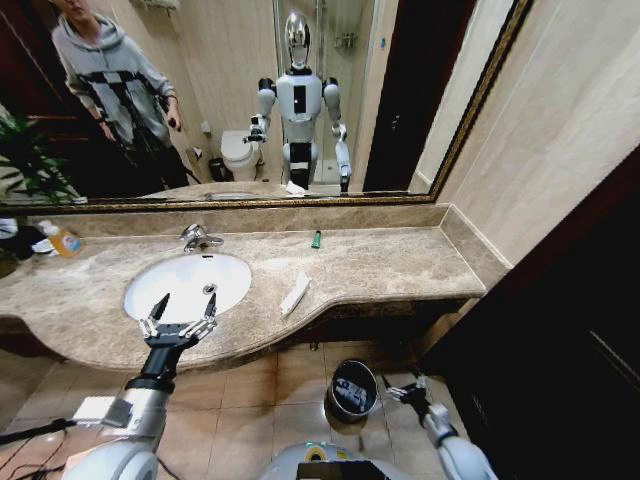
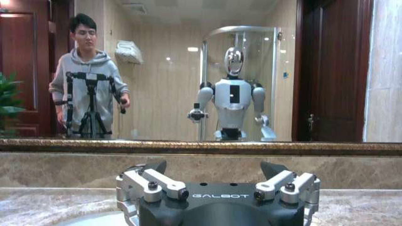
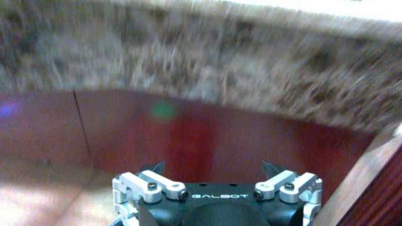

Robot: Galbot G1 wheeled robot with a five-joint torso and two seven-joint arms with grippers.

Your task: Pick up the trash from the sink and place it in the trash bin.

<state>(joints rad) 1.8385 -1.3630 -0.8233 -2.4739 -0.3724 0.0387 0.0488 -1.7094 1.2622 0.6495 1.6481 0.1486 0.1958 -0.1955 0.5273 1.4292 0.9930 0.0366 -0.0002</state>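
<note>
My right gripper [image 1: 408,390] swings low by the empty-looking trash bin [image 1: 352,389], jaws spread; my left gripper [image 1: 178,318] hovers wide open at the sink [image 1: 140,285] rim. White packet [image 1: 295,294] and green tube [image 1: 316,239] await collection.
</note>
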